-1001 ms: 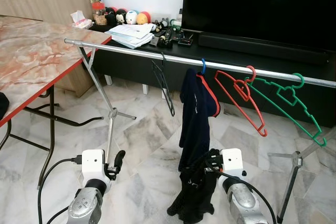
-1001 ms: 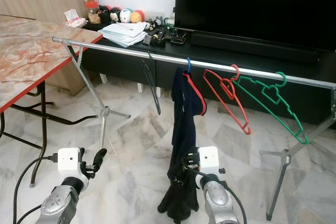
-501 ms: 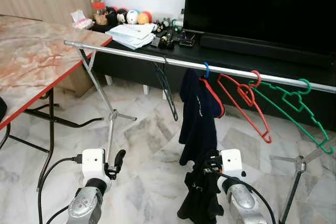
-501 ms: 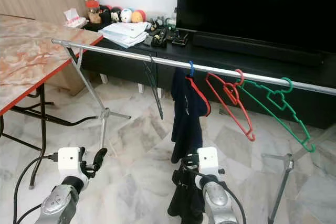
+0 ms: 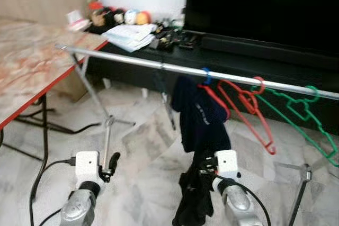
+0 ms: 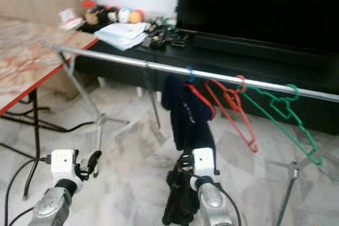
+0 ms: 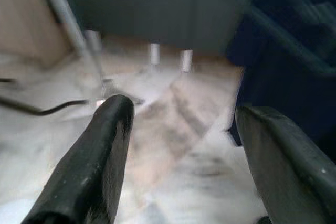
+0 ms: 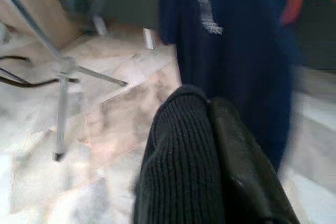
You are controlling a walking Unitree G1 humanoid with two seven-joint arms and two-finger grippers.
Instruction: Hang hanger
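A silver clothes rail (image 5: 132,62) runs across in front of me. From it hang a thin black hanger (image 5: 169,115), a blue-hooked hanger (image 5: 205,72) carrying a navy garment (image 5: 198,123), a red hanger (image 5: 247,101) and a green hanger (image 5: 312,123). My right gripper (image 5: 203,169) is low, just below the navy garment, shut on a black knitted cloth (image 8: 178,166) that droops toward the floor. My left gripper (image 7: 178,129) is open and holds nothing, low and to the left of the navy garment.
A marble-patterned table with a red edge (image 5: 26,72) stands at the left. The rail's tripod stands (image 5: 108,123) rest on the marble floor. Behind the rail are a dark TV console with papers (image 5: 130,35) and a large TV (image 5: 265,9).
The whole picture has shifted and blurred, so the camera has moved. The right gripper still holds the black cloth below the navy garment, and the left gripper stays open.
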